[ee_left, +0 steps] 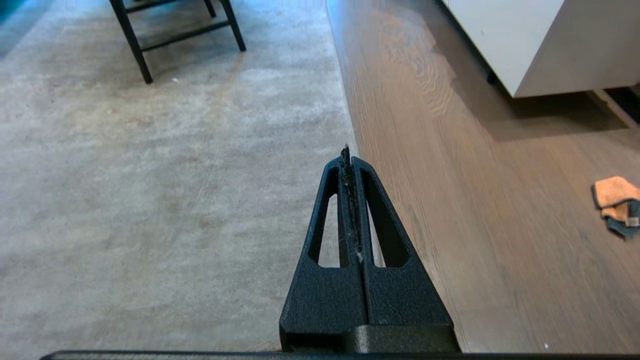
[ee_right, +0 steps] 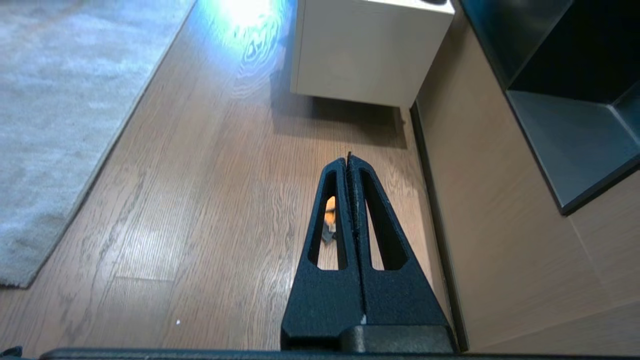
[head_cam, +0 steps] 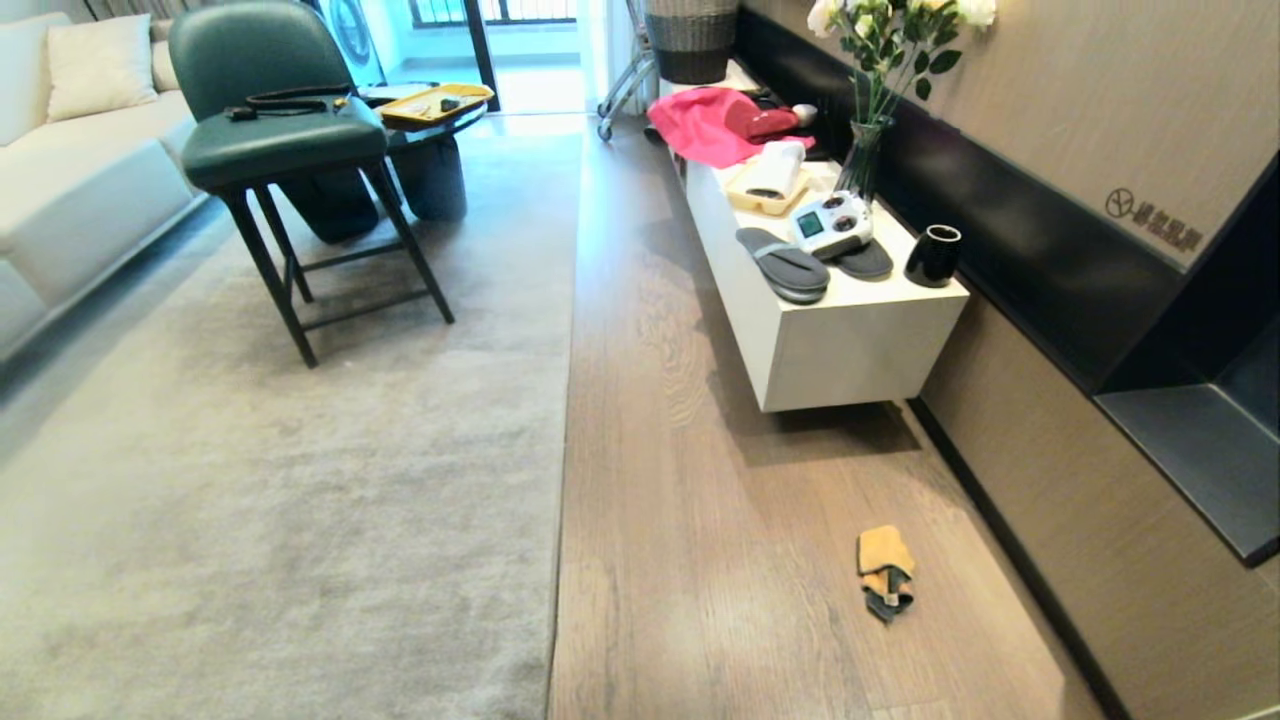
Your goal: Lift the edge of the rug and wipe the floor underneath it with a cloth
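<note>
Crumpled orange cloth [head_cam: 884, 572] (grey end) on wood-grain floor [head_cam: 720, 560] – left gripper [ee_left: 346, 152] & right gripper [ee_right: 348, 157] pinched closed, empty.

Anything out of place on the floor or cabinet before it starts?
Crumpled cloth lies loose on the floor near the wall. Slippers sit on the white cabinet. Rug edge lies flat and straight.

A large grey-beige short-pile rug [head_cam: 280, 480] lies flat, its straight edge [head_cam: 566, 400] running along brown wood-grain floor planks [head_cam: 680, 520]. A small crumpled orange-yellow cloth with a dark grey part [head_cam: 884, 573] lies on the planks, well apart from that edge, near the wall's dark skirting. A dark green padded chair on black legs [head_cam: 285, 150] stands on the rug.
</note>
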### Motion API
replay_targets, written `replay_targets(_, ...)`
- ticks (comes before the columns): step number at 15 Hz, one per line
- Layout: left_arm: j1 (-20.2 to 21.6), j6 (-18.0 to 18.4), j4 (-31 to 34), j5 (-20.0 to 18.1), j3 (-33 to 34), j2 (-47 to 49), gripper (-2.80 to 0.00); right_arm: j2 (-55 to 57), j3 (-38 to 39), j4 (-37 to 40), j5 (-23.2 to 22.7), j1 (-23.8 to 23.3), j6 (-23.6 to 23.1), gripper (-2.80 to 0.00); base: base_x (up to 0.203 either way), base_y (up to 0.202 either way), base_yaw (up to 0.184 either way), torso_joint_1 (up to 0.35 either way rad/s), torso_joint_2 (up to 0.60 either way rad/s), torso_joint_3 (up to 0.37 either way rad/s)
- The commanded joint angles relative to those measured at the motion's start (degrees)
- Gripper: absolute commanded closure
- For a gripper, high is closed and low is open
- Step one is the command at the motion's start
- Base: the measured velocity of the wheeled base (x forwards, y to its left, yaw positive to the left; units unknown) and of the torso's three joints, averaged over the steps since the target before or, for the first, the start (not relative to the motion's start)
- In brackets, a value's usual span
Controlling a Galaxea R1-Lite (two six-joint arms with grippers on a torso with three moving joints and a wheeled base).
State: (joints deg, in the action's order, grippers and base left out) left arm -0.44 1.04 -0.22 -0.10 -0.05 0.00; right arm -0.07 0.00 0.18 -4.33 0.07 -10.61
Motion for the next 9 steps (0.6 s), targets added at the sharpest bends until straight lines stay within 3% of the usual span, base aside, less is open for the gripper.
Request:
replay_targets(1, 0.0, 0.0, 0.0, 0.0, 0.0, 0.0, 0.00, 0.1, 0.0, 0.0, -0.1, 0.0, 0.0, 0.00, 0.000, 0.000, 0.000, 0.002, 0.00, 0.163)
replay_targets(9, 0.0, 0.0, 0.0, 0.0, 0.0, 0.0, 0.00, 0.1, 0.0, 0.0, 0.0, 0.0, 0.0, 0.00, 0.000, 0.000, 0.000, 0.000, 0.00, 0.024)
